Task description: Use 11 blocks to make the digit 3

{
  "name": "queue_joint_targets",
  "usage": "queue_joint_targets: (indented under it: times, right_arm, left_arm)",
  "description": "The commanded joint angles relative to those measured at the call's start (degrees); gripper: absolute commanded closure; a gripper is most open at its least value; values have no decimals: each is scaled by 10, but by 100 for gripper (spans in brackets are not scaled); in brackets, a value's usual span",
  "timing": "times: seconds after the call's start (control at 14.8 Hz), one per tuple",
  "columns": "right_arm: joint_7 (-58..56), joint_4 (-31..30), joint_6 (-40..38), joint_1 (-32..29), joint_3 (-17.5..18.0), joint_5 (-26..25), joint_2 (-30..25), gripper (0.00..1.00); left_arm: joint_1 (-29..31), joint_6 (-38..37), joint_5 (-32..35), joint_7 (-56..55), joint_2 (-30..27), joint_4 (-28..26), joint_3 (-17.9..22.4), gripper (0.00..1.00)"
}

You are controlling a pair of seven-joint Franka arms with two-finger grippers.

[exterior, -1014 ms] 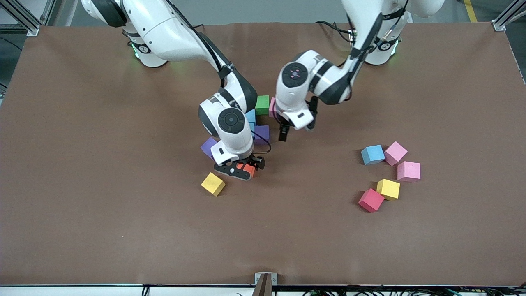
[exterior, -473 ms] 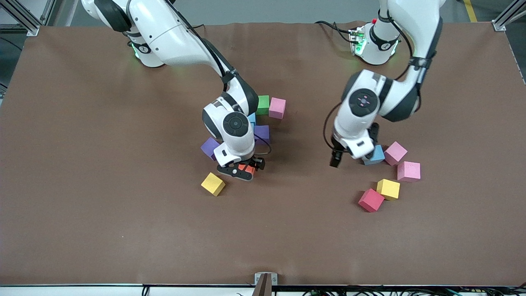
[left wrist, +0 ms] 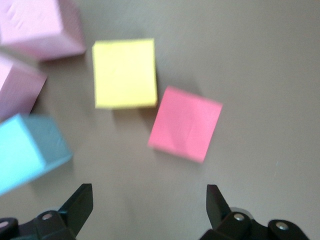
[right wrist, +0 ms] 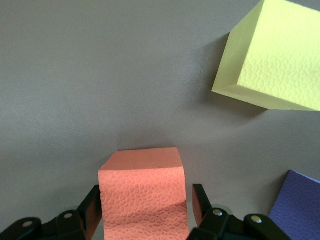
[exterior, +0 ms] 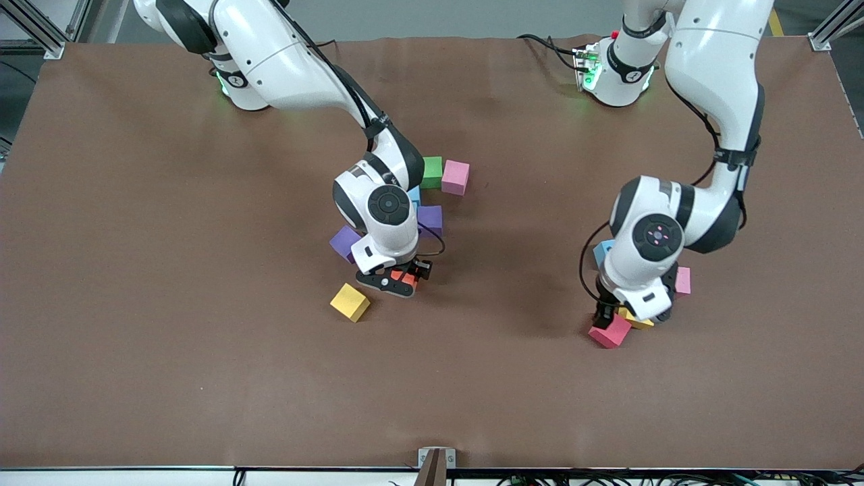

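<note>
The right gripper (exterior: 403,277) is set low on the desk (exterior: 135,270) near the middle, with its fingers (right wrist: 92,210) on either side of an orange block (right wrist: 144,192). The fingers lie just beside the block's sides, and whether they press it cannot be told. A yellow block (exterior: 349,302) lies near it, toward the right arm's end and slightly nearer the front camera. A purple block (exterior: 344,241) is partly hidden under the right wrist.

A green block (exterior: 432,172) and a pink block (exterior: 455,177) are seen side by side, touching, farther from the camera than the right gripper. Another purple block (exterior: 430,219) and a sliver of a blue block (exterior: 414,196) show beside the wrist.

The left gripper (left wrist: 147,202) is held over a loose cluster toward the left arm's end, its fingers (left wrist: 80,202) spread wide with nothing between them. Below it lie a red block (left wrist: 185,123) and a second yellow block (left wrist: 125,73), nearly touching at a corner. A light blue block (left wrist: 27,152) and two pink blocks (left wrist: 37,25) are beside these.

No digit 3 is formed yet.
</note>
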Motion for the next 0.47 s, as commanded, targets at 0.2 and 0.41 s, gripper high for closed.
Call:
queue_joint_targets:
  times: [0.2, 0.41]
  right_arm:
    - [18, 4, 8, 0, -1, -19, 2, 35]
    - [18, 3, 16, 3, -1, -18, 1, 54]
  left_arm:
    - [40, -9, 2, 124, 50, 60, -9, 0]
    - [46, -9, -14, 152, 63, 68, -16, 0]
